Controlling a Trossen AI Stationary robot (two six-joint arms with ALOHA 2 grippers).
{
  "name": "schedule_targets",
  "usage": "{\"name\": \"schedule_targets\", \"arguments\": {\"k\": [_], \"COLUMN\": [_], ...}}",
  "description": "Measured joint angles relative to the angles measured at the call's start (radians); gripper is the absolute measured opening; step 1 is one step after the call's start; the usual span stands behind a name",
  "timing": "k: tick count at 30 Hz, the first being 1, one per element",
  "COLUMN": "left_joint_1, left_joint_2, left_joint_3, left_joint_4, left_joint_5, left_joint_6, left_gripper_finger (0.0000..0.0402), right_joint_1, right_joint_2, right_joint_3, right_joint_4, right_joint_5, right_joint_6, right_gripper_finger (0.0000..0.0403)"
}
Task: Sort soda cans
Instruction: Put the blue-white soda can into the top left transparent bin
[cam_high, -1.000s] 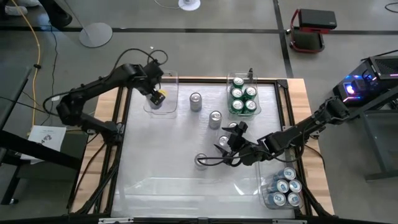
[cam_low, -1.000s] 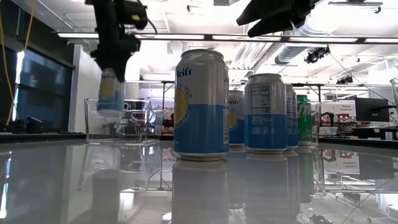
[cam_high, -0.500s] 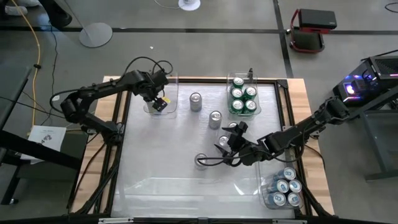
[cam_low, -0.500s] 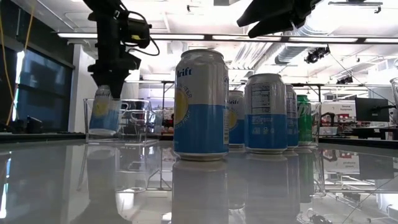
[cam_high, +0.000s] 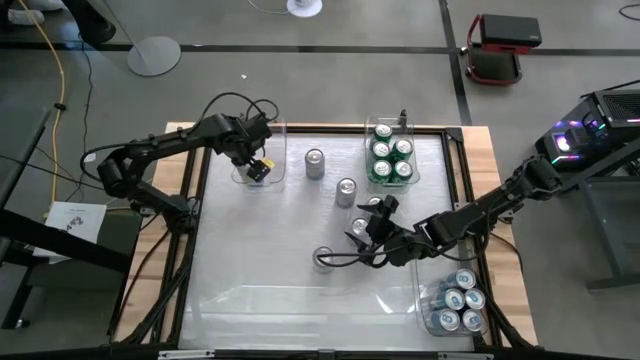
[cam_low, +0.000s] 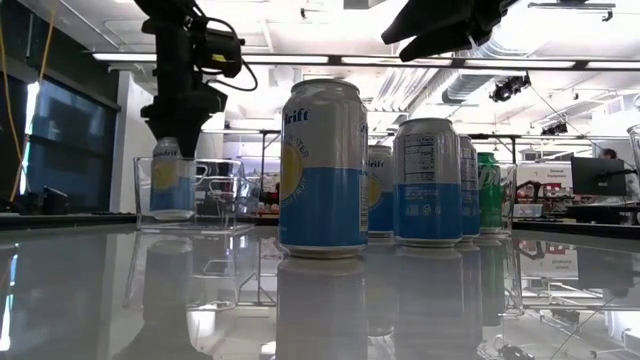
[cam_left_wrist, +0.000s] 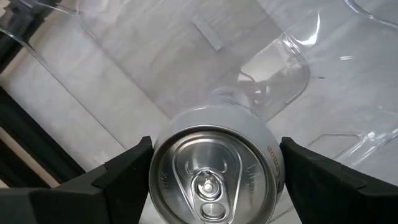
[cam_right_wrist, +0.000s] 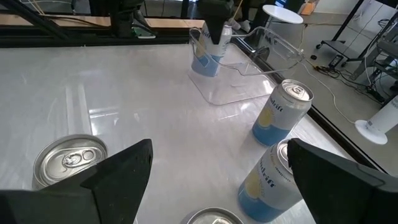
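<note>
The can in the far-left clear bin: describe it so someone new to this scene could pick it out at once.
Find the clear bin at the table's far-left corner. The left gripper hangs over it, a finger at each side of the can standing inside. It is the only can in that bin, white, blue and yellow; the other loose cans stand on open table.

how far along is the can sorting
Done: green cans fill one clear bin, several blue ones another. In hand: the left gripper has a can standing in the third bin, fingers either side of it. Left: five loose cans on the table, with the right gripper open above one.
</note>
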Motion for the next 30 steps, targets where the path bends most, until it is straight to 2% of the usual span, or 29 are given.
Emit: {"name": "schedule_targets", "arguments": {"k": [11,23,30], "left_joint_1": [0.003,0.003,0.003], "left_joint_2": [0.0,0.0,0.0], "left_joint_3": [0.0,0.0,0.0], "left_joint_4": [0.0,0.019,-0.055], "left_joint_5": [0.056,0.052,0.017], "left_joint_6": [0.015,0.035,0.036], "left_gripper_finger": [0.0311,0.0312,0.0312], "right_joint_1": [0.0,0.0,0.0], "right_joint_2": [0.0,0.0,0.0], "right_joint_3": [0.0,0.0,0.0], "right_joint_4": [0.0,0.0,0.0], "right_joint_5": [0.0,0.0,0.0], "right_joint_6": [0.0,0.0,0.0], "right_gripper_finger": [0.0357,0.0357,0.0357]}}
